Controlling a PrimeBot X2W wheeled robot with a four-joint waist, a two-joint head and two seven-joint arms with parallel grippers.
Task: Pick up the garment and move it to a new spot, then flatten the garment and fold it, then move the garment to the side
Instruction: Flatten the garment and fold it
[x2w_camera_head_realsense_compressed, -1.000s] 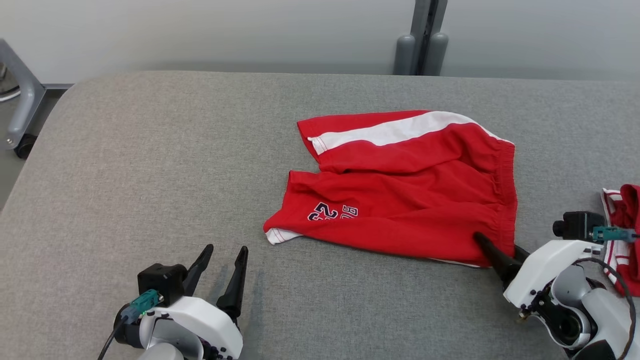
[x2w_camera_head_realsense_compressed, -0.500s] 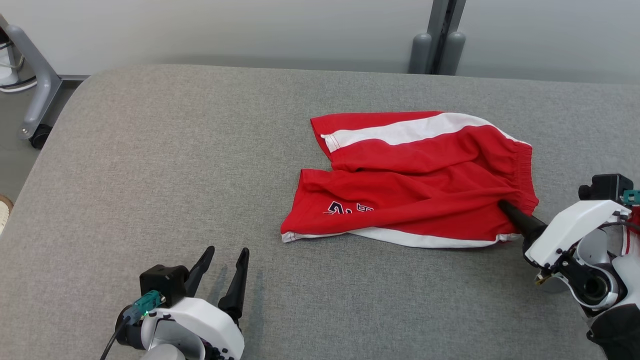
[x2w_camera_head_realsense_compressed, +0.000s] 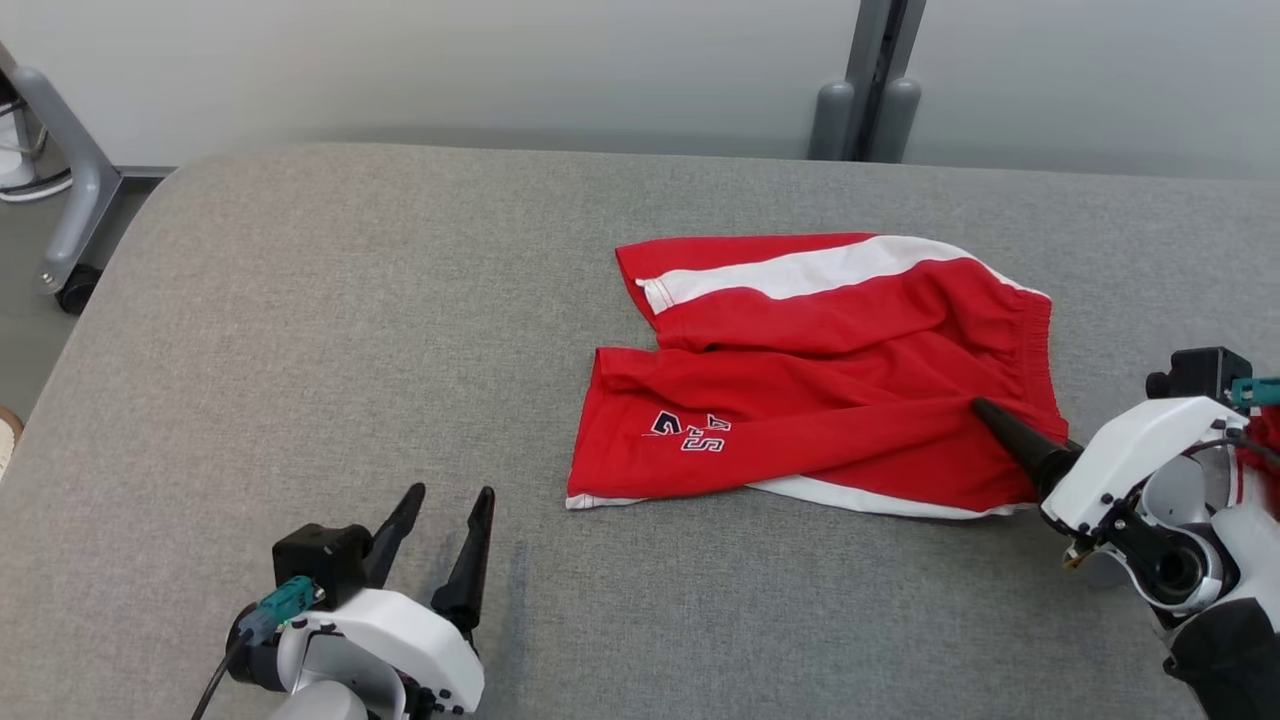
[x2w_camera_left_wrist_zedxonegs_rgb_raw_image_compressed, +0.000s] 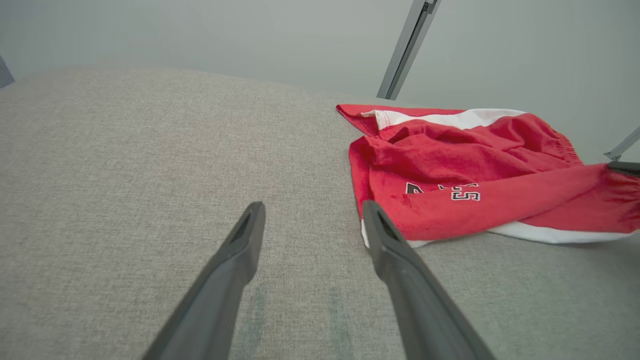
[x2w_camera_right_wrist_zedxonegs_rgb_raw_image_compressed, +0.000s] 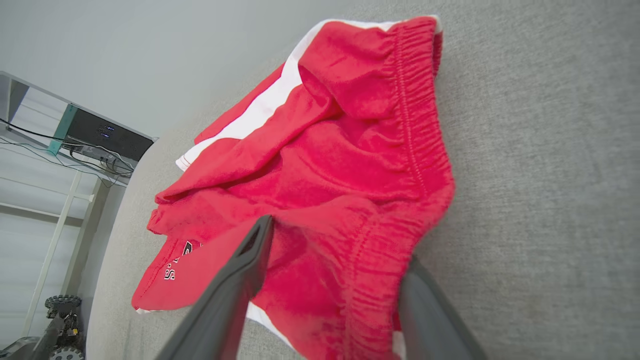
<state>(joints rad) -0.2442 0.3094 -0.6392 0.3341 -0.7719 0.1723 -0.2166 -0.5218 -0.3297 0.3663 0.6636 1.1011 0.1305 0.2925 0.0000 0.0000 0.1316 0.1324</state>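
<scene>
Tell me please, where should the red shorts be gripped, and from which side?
On the red shorts, probably the elastic waistband, at its near corner, coming from the robot's right. That gathered edge is thick and lifts a little off the grey table, so one finger can slip under it. The right gripper straddles it there, jaws open.

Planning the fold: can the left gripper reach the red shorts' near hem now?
Probably yes: the left gripper is open, and only bare grey table lies between it and the red shorts.
</scene>
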